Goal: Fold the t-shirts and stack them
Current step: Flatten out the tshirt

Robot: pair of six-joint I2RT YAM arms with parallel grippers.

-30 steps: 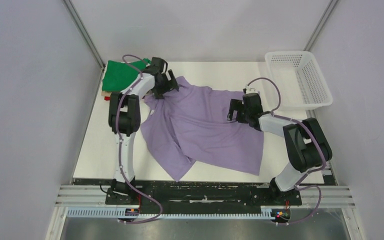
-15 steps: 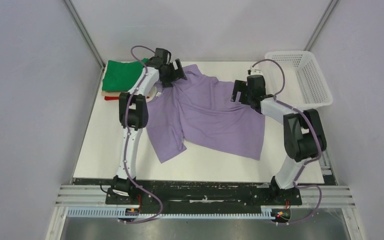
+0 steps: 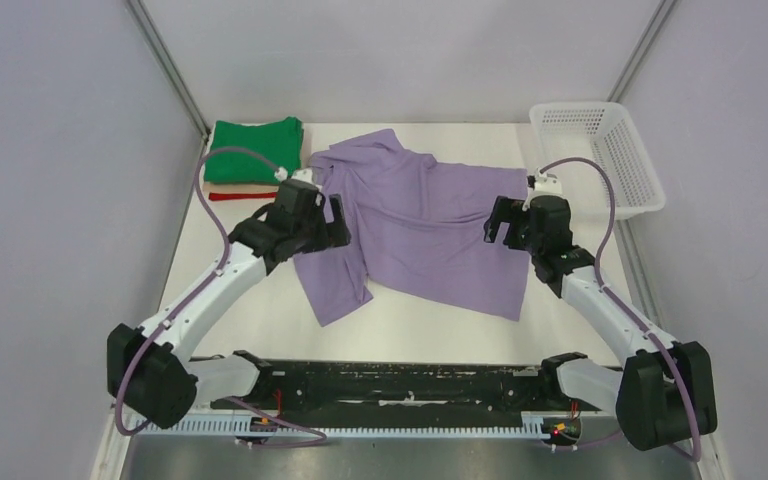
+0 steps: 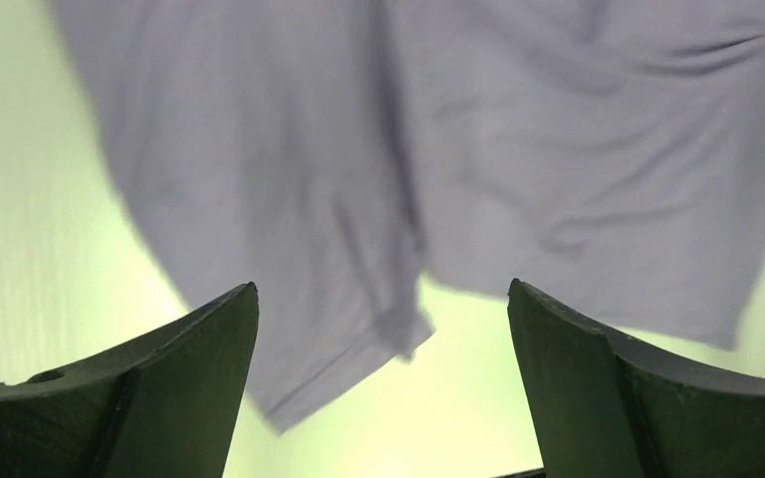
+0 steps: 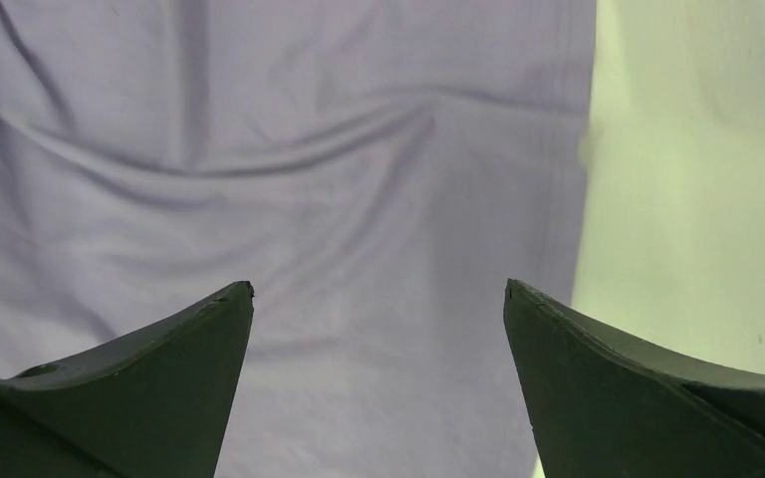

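My left gripper [image 3: 326, 216] and right gripper [image 3: 501, 218] both stood wide apart and empty, over opposite sides of the purple shirt [image 3: 425, 225]. It lay rumpled mid-table, its length running roughly from 10 to 4 o'clock. The left was nearer the loose flap at 6. Only the overhead view showed the folded stack [image 3: 254, 150] at 10. All three views showed the straight hem.

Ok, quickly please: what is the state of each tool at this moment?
Left tool: open, holding nothing, over the purple t-shirt.
Right tool: open, holding nothing, over the same shirt.
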